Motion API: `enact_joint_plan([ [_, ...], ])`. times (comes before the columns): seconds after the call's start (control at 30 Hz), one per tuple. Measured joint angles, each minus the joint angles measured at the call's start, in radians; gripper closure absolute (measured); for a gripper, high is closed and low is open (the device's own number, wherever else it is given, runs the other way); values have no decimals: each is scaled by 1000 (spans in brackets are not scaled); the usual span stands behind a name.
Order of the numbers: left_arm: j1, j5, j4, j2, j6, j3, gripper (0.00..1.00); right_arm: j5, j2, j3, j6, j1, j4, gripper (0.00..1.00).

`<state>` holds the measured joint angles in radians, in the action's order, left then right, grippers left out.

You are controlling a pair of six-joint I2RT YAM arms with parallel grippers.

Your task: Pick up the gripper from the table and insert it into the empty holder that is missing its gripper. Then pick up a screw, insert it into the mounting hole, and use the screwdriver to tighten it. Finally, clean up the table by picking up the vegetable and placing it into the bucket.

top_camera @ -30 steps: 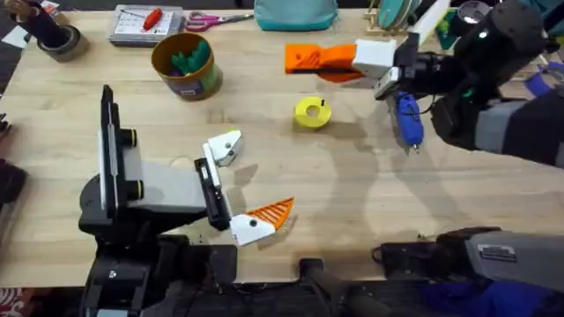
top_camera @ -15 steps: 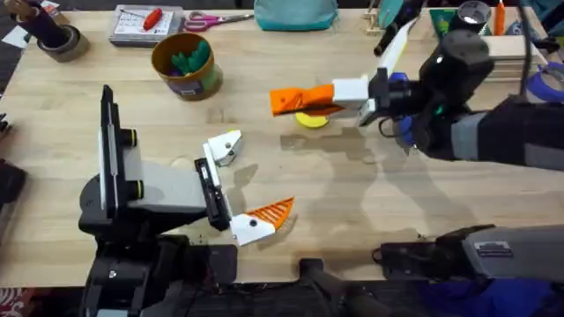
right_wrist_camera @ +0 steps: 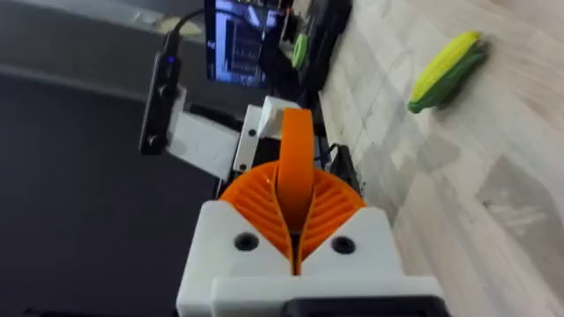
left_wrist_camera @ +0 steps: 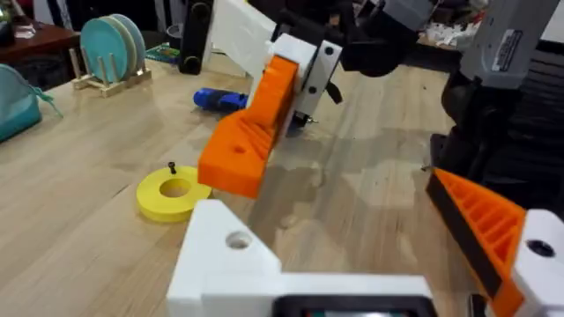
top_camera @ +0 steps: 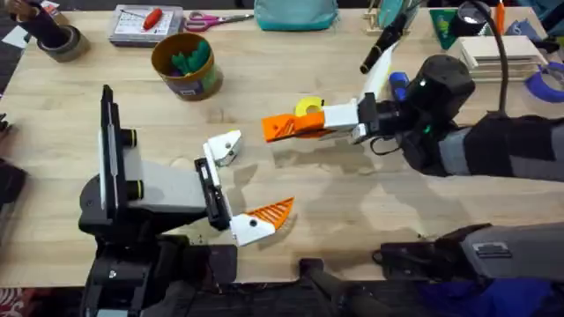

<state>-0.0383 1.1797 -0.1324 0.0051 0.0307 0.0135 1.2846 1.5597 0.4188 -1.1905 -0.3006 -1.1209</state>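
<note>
From where I stand, the left gripper (top_camera: 242,187) rests low on the table with jaws spread wide, one finger orange-tipped, the other a bare white holder (top_camera: 225,146) turned toward the middle, seemingly offered up for the missing tip. Open tabletop lies ahead of those jaws. Just past that gap the right gripper (top_camera: 284,128) reaches across, jaws pinched together on the orange tip (right_wrist_camera: 296,167), which stands out beyond its pads aimed at the holder. The yellow ring (top_camera: 308,106) sits right behind it, the bucket (top_camera: 186,64) well clear.
</note>
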Motion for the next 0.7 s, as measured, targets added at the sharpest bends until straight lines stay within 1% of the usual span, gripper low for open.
enact_joint_plan([
  [0.3, 0, 0, 0, 0, 0, 0, 15, 1, 0, -1, -25, -78, -11, 993],
  [0.57, 0, 0, 0, 0, 0, 0, 16, 3, 0, -15, -86, -102, -25, 993],
  [0.63, 0, 0, 0, 0, 0, 0, 16, -2, 0, -40, -97, -102, -51, 993],
  [0.7, 0, 0, 0, 0, 0, 0, 15, -10, 0, -77, -119, -102, -139, 993],
])
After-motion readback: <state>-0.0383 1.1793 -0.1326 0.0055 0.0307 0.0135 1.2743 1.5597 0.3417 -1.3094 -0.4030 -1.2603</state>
